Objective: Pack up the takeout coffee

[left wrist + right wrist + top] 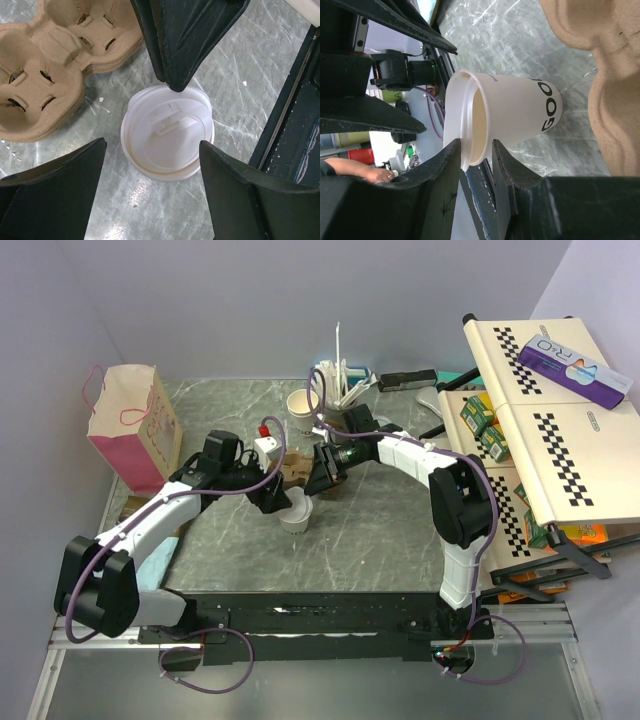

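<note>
Paper cup (297, 515) stands upright on the grey marbled table (390, 530), about midway between the 2 arms and just on the near side of the brown cardboard tray (293, 468); it rests on the table, not in a tray pocket. Black lettering runs along its side in the right wrist view. The white plastic lid (172, 127) lies on top but not squarely: it sits shifted to 1 side and tilted, so a strip of the cup's rim shows beside it.

The left end effector (152, 145) is spread wide, 1 finger on each side of the cup, both clear of its wall. The right end effector (476, 145) comes in from the far side with only a narrow gap between its fingers; the edge of the lid and the cup's rim sit in that gap. I cannot tell whether the fingers are pinching the lid or just flanking it.

A pink paper bag (130, 430) stands at the far left of the table, and a bundle of straws and stirrers (342, 375) at the far edge.
</note>
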You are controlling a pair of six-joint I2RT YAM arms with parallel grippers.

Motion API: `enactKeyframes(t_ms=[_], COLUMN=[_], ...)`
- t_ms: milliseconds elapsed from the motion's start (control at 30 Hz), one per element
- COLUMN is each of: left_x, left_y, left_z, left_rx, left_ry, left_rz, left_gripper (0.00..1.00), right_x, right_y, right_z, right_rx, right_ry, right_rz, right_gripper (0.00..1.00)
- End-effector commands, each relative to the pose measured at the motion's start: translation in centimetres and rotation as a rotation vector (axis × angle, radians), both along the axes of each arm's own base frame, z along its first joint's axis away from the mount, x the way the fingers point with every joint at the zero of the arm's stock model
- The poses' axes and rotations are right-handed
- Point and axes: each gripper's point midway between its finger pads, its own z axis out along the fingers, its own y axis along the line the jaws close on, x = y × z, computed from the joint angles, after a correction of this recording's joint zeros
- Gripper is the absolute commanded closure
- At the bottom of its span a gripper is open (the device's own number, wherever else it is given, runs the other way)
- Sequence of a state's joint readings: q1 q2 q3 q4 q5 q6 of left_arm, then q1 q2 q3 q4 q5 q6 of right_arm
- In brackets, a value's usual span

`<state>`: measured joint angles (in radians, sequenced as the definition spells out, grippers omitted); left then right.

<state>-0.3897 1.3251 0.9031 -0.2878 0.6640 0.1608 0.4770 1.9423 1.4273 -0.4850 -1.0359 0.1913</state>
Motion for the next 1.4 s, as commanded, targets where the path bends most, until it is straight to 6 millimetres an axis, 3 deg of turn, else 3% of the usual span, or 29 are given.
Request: enactKeyframes(t_ms=[0,233,433,733,1067,1200,1367], left_x=[0.1,0.2,-0.1,0.0,-0.2,-0.2,-0.2], left_y=[-0.8,-0.9,-0.7,-0.3,-0.1,-0.2,0.0], left_z=[0.6,0.4,-0.5,-0.7,-0.6,-0.6,-0.9], left_rx=[-0.040,-0.042,-0.031,-0.026,-0.028,-0.028,-0.020], left_ry=[-0.015,-0.008,0.012,-0.003,-0.003,-0.001,0.005], left_rz=[-0.025,-0.021,-0.015,0.018,0.028,0.025,0.030], left_gripper=[0.19,0.19,0.20,0.20,0.20,0.20,0.20], right_x=[0.8,0.9,0.3,-1.0,-2.5,-2.7,-3.1], right_y=[-0.5,-0.9,-0.4,-0.1,1.6,1.7,2.0], right_z=[1.6,1.1,3.4,4.8,4.4,3.9,4.4], right_rx=[-0.026,-0.079,-0.011,0.029,-0.023,-0.027,0.025], right_ry=[-0.092,-0.125,-0.153,-0.210,-0.241,-0.203,-0.182], right_rz=[-0.012,-0.019,0.011,0.062,0.111,0.111,0.128], right_gripper=[0.62,0.61,0.54,0.48,0.47,0.54,0.80])
